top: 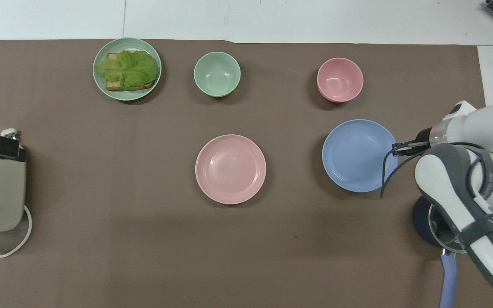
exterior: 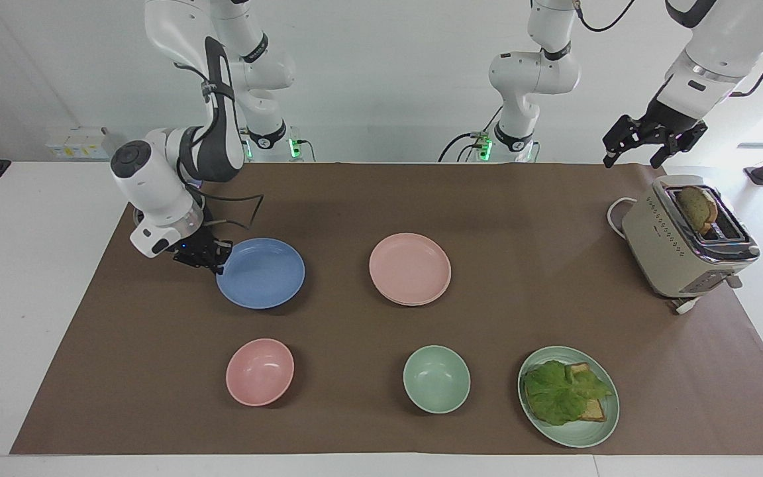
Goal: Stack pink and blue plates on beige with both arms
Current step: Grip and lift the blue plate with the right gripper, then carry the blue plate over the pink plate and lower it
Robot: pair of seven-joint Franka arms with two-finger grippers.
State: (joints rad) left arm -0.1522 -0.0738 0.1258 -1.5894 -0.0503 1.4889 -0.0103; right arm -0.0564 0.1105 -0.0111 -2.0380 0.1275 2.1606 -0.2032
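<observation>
Two grippers: right gripper (exterior: 217, 260) clamps the blue plate (exterior: 260, 273) rim, lifted; left gripper (exterior: 634, 150) waits spread near the toaster (exterior: 676, 245)

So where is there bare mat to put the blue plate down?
Bare mat between the pink plate and toaster, and nearer the robots than the pink plate. Crowded: the row of pink bowl, green bowl, sandwich plate.

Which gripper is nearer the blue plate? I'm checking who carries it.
Right. The right gripper is shut on the blue plate at its rim, at the right arm's end of the table. The left gripper hangs open above the toaster, waiting.
</observation>
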